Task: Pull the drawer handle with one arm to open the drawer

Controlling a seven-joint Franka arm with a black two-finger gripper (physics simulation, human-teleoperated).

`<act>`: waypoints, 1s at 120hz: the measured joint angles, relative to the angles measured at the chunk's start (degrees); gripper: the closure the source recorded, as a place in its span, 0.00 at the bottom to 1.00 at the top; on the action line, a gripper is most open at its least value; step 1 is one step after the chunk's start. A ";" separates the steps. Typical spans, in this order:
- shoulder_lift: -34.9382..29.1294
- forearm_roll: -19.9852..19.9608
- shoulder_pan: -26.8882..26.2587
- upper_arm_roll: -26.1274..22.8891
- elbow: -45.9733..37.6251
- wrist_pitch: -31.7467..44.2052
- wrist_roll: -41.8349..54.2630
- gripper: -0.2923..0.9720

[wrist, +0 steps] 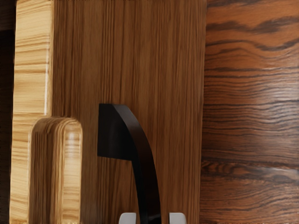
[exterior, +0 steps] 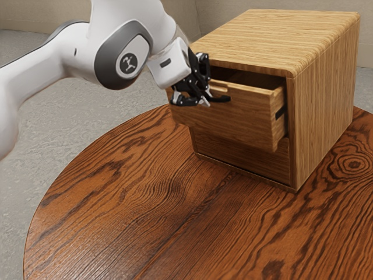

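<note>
drawer (exterior: 233, 114): light oak grain | table (exterior: 175, 221): dark red-brown, black grain | arm (exterior: 76, 52): white, grey | end effector (exterior: 201, 100): black

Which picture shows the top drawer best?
The exterior view. There the top drawer sticks partly out of the cabinet, so you see its front and side. The wrist view shows a close piece of its front and the black handle.

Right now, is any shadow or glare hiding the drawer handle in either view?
Exterior view: the handle is evenly lit, and the only deep shadow sits in the opening above the drawer front. Wrist view: a faint sheen runs along the handle's rounded edge, but its outline reads clearly against the lighter drawer front.
</note>
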 joint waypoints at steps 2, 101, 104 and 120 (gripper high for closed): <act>-0.27 -0.06 0.00 0.05 -0.29 0.07 0.00 0.82; -9.46 -2.14 -0.32 1.96 -11.08 2.73 0.01 0.84; -9.76 -2.18 -0.20 1.88 -11.44 2.81 0.01 0.84; -11.29 -2.55 -0.16 2.05 -13.46 3.31 0.01 0.84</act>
